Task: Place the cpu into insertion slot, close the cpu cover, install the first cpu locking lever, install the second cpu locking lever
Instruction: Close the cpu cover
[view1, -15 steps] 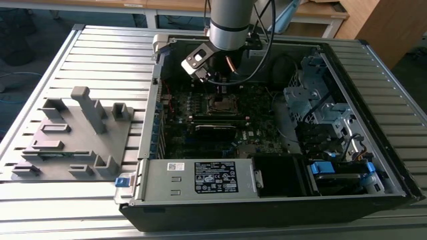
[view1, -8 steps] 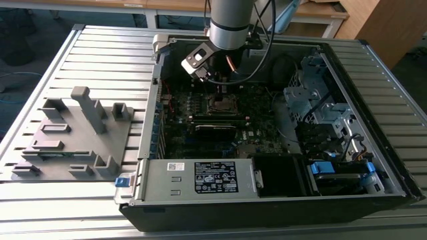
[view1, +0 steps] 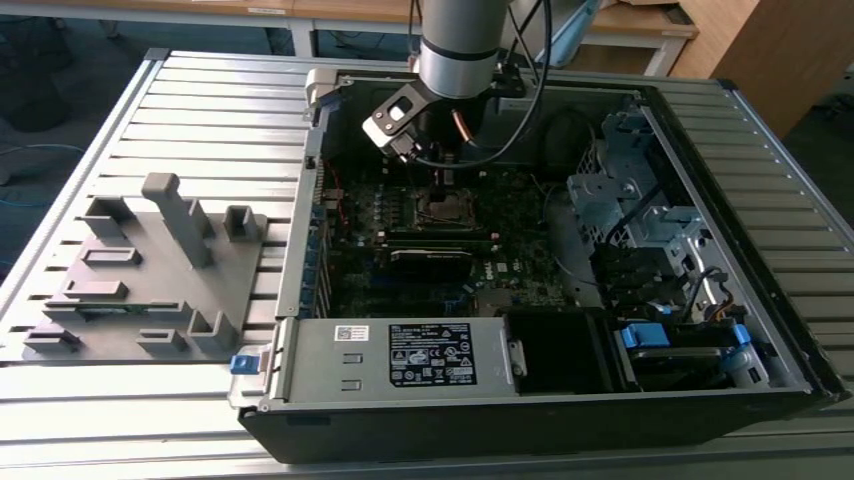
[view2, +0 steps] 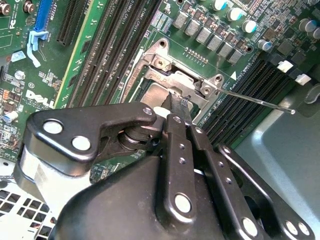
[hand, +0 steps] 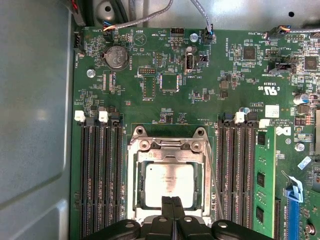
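Note:
The cpu (hand: 167, 184) lies grey and flat in the insertion slot (view1: 445, 208), at the middle of the green motherboard (hand: 200, 100). The silver cpu cover (hand: 133, 186) lies down around it, its cut-out showing the chip's face. My gripper (hand: 171, 199) is shut, its two thin fingertips pressed together with nothing visible between them. They sit at the cover's edge on the side away from its hinge. In the second wrist view the gripper (view2: 181, 102) is at the socket frame (view2: 175, 79). A thin locking lever (view2: 260, 101) sticks out free beside the socket, also seen as a lever rod (hand: 215, 187).
Black memory slots (hand: 100, 175) flank the socket on both sides. The grey power supply box (view1: 400, 355) fills the case's near end, with a drive cage (view1: 627, 190) at the exterior view's right. A grey fixture (view1: 147, 270) stands on the slatted table at that view's left.

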